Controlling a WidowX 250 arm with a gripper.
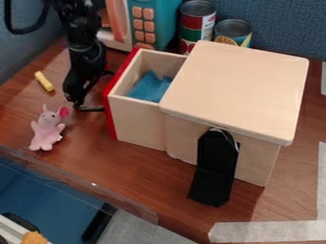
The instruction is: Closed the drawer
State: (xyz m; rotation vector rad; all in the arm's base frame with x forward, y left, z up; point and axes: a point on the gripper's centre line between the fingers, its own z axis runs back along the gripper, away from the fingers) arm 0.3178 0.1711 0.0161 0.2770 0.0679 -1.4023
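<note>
Gripper (85, 104) beside red front (109, 114) of open drawer (137, 121) — blue cloth (151, 88) inside — clenched or released, can't tell

- Blue-grey, fabric-textured wall panel (280, 24) from 12 to 2 o'clock, rising behind the tabletop.
- Another blue-grey wall panel (19, 55) at 10 o'clock, set at an angle to it.
- Reddish-brown tabletop (153, 183) with wood grain, running across the middle.
- Clear strip (127, 206) along the table's near edge, slanting from about 8 to 6 o'clock.
- Pale tape (274, 231) at 5 o'clock, an upright strip (322, 176) at 4, a small piece (323, 78) at 2.
- Below the edge, a blue surface (45, 190) at 8 o'clock, grey floor (143, 234) near 6.
- Soft light; small glint at 8 o'clock.
</note>
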